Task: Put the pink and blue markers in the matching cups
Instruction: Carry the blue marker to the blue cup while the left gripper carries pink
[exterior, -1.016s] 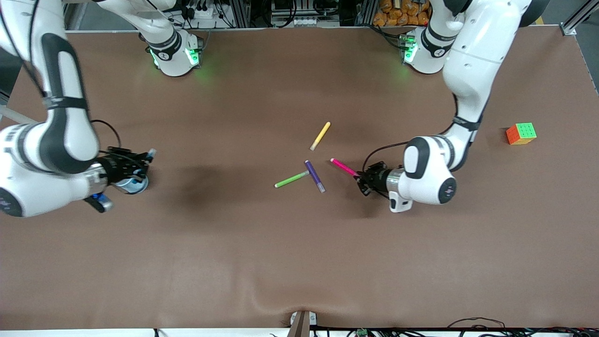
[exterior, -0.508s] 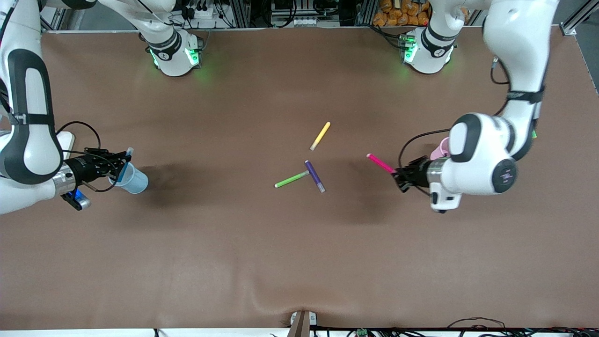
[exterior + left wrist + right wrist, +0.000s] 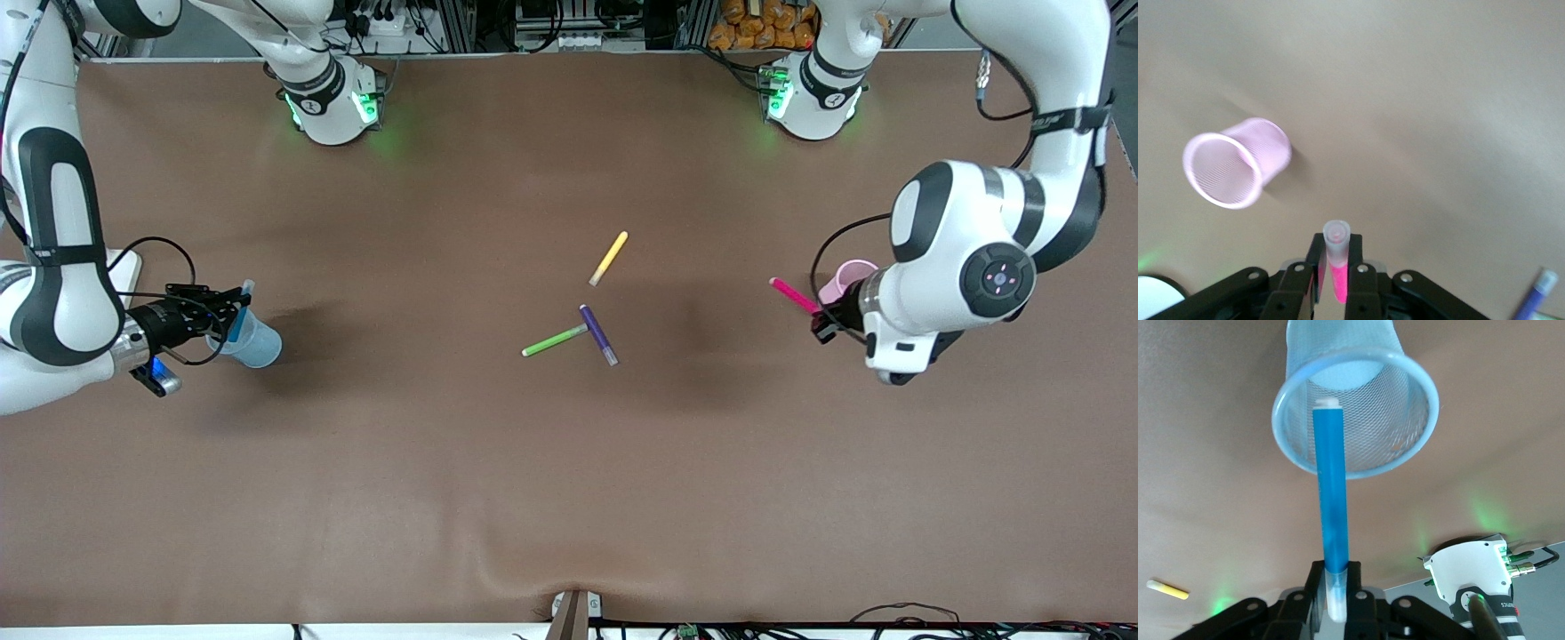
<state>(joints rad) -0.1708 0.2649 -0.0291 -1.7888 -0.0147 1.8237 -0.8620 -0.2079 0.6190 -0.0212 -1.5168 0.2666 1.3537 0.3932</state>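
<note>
The left gripper [image 3: 822, 322] pinches the pink marker [image 3: 794, 295] beside the pink cup [image 3: 843, 277]. The right gripper [image 3: 233, 313] pinches the blue marker [image 3: 1330, 503] over the blue cup [image 3: 253, 343].

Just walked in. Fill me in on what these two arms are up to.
Each arm is carrying a marker to its matching cup. The right gripper holds the blue marker with its tip at the mouth of the blue cup. The left gripper is shut on the pink marker, which is beside the pink cup and not yet in it. The green, purple and yellow pens lie mid-table.
</note>
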